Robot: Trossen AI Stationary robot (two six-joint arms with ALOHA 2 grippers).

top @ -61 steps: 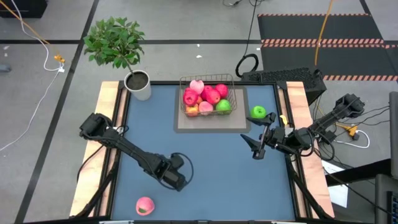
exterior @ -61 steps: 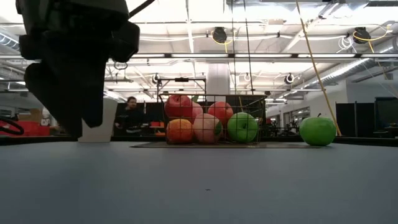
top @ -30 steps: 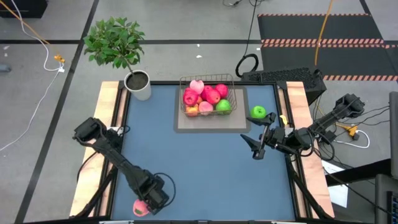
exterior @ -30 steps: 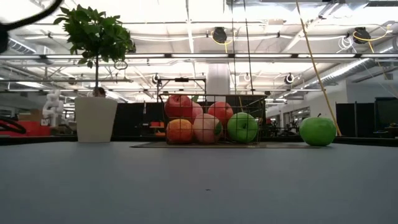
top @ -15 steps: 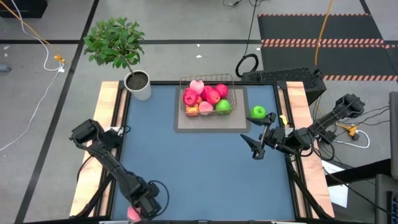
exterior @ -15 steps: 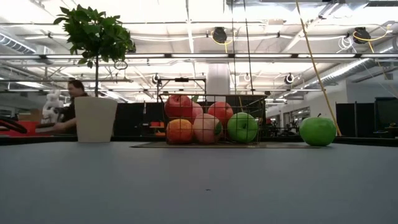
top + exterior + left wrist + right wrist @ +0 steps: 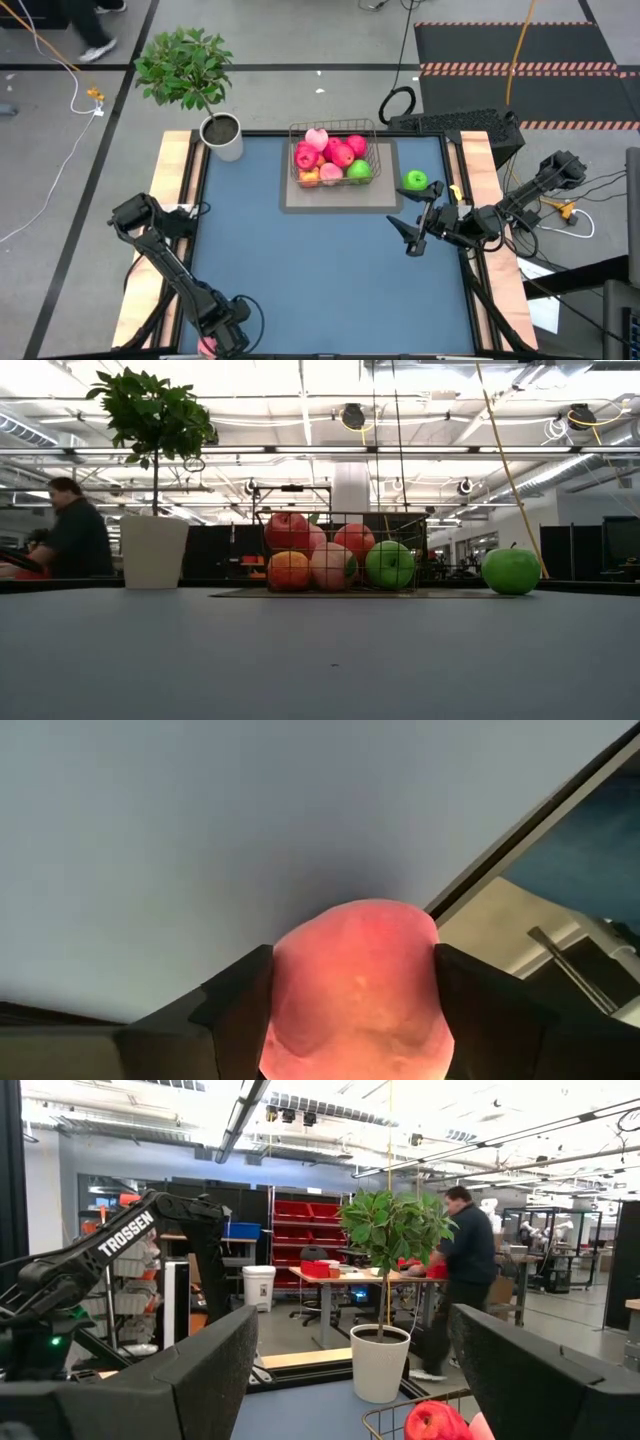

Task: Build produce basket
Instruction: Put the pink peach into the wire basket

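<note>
The wire basket (image 7: 333, 160) stands at the table's far middle on a grey mat, with several red, pink, orange and green fruits in it (image 7: 340, 555). A green apple (image 7: 415, 181) rests on the table to the basket's right (image 7: 511, 571). My left gripper (image 7: 218, 338) is at the table's near left corner, shut on a pink peach (image 7: 355, 990), of which only a sliver (image 7: 206, 347) shows from above. Over the table's right side my right gripper (image 7: 410, 235) hangs open and holds nothing (image 7: 350, 1360). My left gripper pinches the pink peach between its two fingers, one on each of two opposite sides (image 7: 285, 995). The fingers slant steeply down on it from above. The gripper hides whether the peach rests on the table.
A white pot (image 7: 222, 135) with a leafy plant stands at the far left corner (image 7: 153, 550). The table's dark rim and wooden side board (image 7: 520, 910) lie right beside the peach. A person (image 7: 70, 535) moves in the room beyond the table.
My left gripper has swung toward the table's near left corner and stands over the pink peach, which shows a little nearer that corner than before. The right arm has kept still. A person has walked into the low view behind the table.
</note>
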